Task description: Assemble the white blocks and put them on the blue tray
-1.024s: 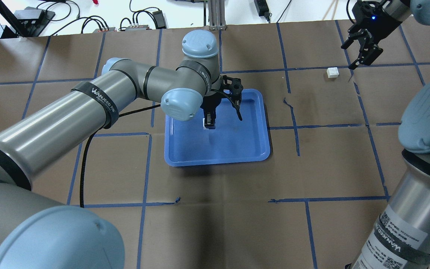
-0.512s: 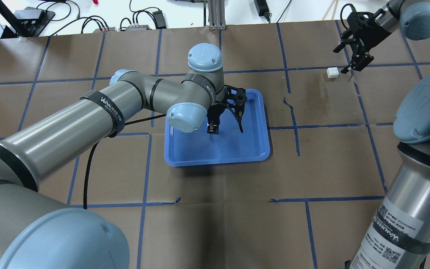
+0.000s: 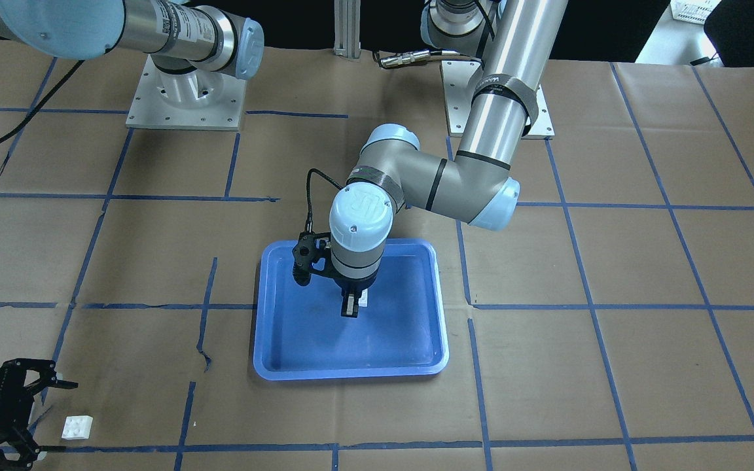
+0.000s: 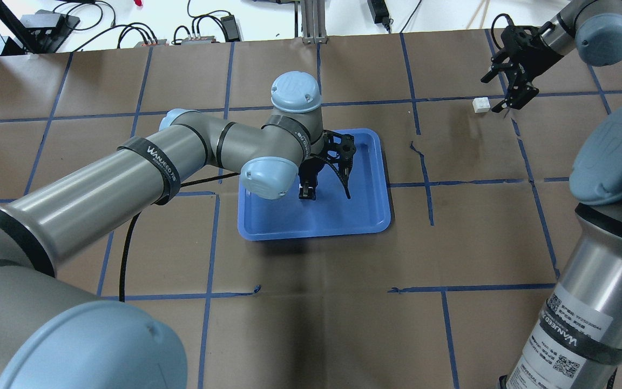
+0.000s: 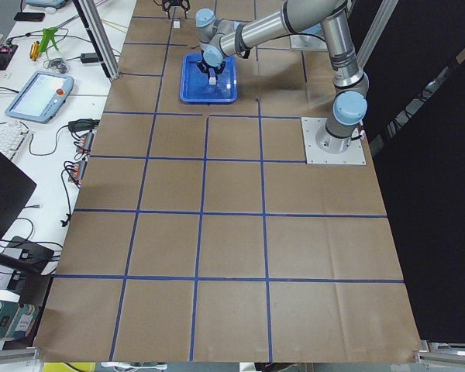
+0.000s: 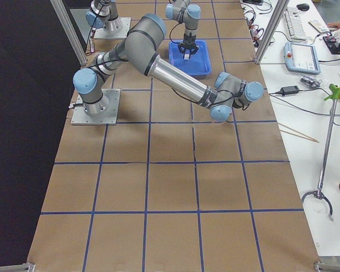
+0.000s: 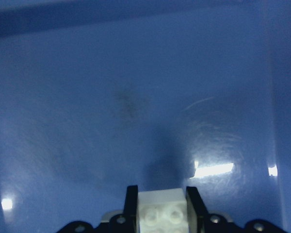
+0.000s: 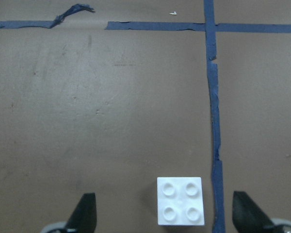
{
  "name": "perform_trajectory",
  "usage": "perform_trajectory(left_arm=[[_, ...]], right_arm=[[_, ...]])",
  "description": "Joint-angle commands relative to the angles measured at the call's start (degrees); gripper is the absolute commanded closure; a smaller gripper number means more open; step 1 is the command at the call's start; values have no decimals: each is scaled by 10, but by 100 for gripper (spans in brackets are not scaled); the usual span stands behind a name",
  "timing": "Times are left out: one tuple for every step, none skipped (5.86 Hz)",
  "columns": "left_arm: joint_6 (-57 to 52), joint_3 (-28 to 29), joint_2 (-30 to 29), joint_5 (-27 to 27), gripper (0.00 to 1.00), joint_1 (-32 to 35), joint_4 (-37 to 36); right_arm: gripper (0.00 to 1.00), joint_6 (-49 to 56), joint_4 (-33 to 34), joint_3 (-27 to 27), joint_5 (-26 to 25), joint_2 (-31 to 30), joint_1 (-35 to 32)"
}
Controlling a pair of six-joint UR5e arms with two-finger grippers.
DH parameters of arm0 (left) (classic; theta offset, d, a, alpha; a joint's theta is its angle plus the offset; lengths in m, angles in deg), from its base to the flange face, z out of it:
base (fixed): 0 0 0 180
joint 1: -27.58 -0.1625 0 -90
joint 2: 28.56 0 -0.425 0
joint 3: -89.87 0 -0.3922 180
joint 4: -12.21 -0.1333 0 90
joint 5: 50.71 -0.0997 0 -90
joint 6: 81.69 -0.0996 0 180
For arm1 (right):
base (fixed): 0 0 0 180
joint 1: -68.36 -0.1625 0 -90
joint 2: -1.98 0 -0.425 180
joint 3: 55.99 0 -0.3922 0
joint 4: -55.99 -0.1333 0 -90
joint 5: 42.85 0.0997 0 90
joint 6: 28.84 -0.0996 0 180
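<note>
White brick (image 7: 161, 209), clamped in the left gripper (image 4: 307, 190), hangs over the blue tray (image 4: 367, 216). Far from the tray, the right gripper (image 4: 497, 96), fingers apart, hovers by the other brick (image 8: 180, 201). Nothing is joined yet.

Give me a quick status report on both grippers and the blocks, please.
Left gripper shut on one white block, over blue tray. Right gripper open, hovering near second white block on table. Blocks not joined; nothing blocking.

Silver-grey arms (image 4: 100, 178), pale blue joint caps (image 4: 268, 177), black bands (image 4: 151, 162) (white WANJEED lettering), black skeletal left hand (image 3: 351, 309).
</note>
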Motion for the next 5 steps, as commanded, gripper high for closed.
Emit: perform_trajectory(left_arm=[[18,-5,-1,3,75,0,-1],[20,-5,-1,3,70,0,-1],[20,-6,2,3,41,0,-2],[28,-6,1,6,1,0,-1],[29,-7,2,21,1,0,1]], right_arm=[[0,1,1,-18,0,1,1],[0,2,19,-25,-1,1,2],[0,1,22,-29,-1,2,6],[3,1,24,-28,1,1,6],[14,1,29,-29,2,1,6]])
